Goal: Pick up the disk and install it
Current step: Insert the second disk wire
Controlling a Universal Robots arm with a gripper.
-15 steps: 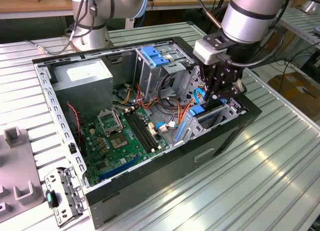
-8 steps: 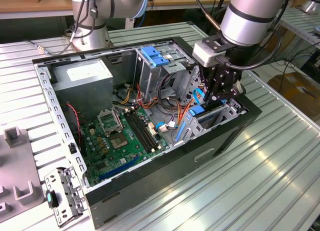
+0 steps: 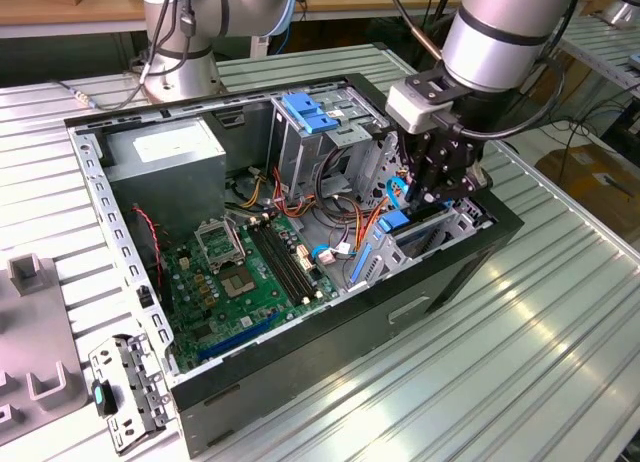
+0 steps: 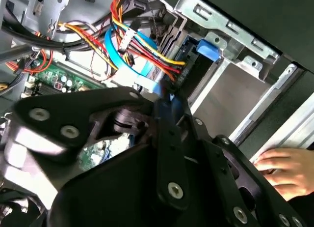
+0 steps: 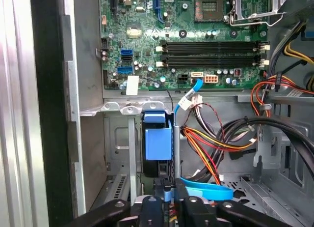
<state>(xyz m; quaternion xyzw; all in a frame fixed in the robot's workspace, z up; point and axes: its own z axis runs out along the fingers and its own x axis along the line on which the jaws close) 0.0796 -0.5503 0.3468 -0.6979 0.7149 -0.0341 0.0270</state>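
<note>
Tool inside the open computer case, at the drive bay

In the exterior view the tool [image 3: 437, 187] hangs low in the computer case [image 3: 300, 382], at about 3 o'clock from the motherboard [image 3: 245, 282]. Its fingers are closed near the disk [image 5: 158, 143], whose blue carrier stands edge-on in the drive bay [image 5: 122, 138]. A person's hand [image 4: 284, 170] rests at the case's edge.

My gripper [image 3: 437, 187] sits low in the open case [image 3: 440, 272], at the drive bay [image 5: 122, 138]. A bundle of cables [image 3: 345, 207] crowds it at 9 o'clock in the exterior view, with the upright cage [image 3: 320, 132] at 10 o'clock. The case wall closes off 3 o'clock. Free room lies over the motherboard [image 3: 250, 272] at 8 o'clock. A person's hand [image 4: 284, 170] rests near the case edge.
</note>
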